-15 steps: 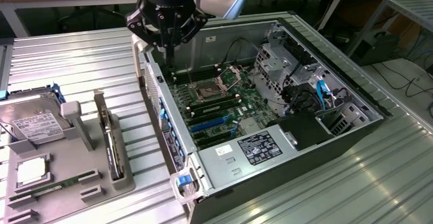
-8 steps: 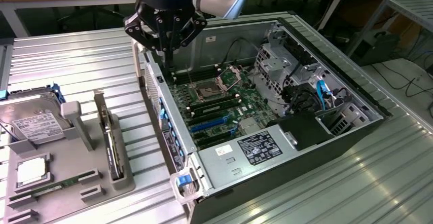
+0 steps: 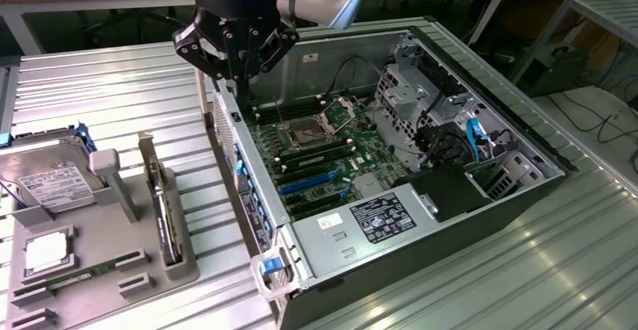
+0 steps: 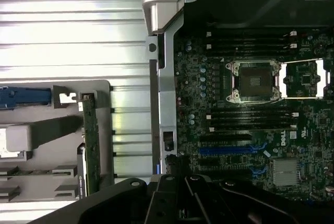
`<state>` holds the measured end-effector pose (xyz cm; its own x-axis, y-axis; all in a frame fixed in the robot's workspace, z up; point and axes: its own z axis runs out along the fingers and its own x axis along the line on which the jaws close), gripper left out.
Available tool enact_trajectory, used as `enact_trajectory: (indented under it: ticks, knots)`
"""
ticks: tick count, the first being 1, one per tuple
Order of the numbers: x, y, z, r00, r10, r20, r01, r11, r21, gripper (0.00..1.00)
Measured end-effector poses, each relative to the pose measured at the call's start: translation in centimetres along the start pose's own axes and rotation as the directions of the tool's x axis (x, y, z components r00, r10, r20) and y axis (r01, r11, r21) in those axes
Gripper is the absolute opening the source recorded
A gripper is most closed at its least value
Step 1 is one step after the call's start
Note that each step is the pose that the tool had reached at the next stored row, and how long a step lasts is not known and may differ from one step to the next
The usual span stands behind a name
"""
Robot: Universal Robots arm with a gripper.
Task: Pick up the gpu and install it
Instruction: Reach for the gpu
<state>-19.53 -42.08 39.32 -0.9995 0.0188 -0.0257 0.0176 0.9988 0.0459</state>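
**Exterior view**
1. Claw (image 3: 239, 78): I see it hanging from the arm above the edge of the open computer case (image 3: 524, 132). Its fingers are drawn together with nothing clamped between them.
2. Gpu (image 3: 166, 210): well apart from the claw, off to the exterior view's left of it and nearer the camera. It stands on edge in a slot of the grey holder tray (image 3: 104, 233), untouched.
3. Hard drive (image 3: 45, 181): farther from the claw than the gpu, toward the exterior view's left, on the same tray with its white label up.
4. Motherboard (image 3: 329, 166): below the claw and to the exterior view's right of it, lying flat inside the case. I can see its blue slots (image 3: 304, 183).

**Wrist view**

5. Claw (image 4: 193, 198): I see its dark body, nothing gripped.
6. Gpu (image 4: 92, 140): I see it edge-on as a green strip in the tray (image 4: 57, 153), apart from the claw. The case wall (image 4: 164, 78) stands between it and the motherboard (image 4: 250, 130).
7. Processor socket (image 4: 254, 81): on the motherboard, well beyond the claw
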Motion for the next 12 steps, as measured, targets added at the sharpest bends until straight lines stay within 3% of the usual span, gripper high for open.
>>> enact_trajectory:
  ticks: [12]
  knots:
    - [0.7, -1.71, -0.09, 0.9982, -0.060, -0.0017, 0.060, 0.9982, -0.0017, 0.11]
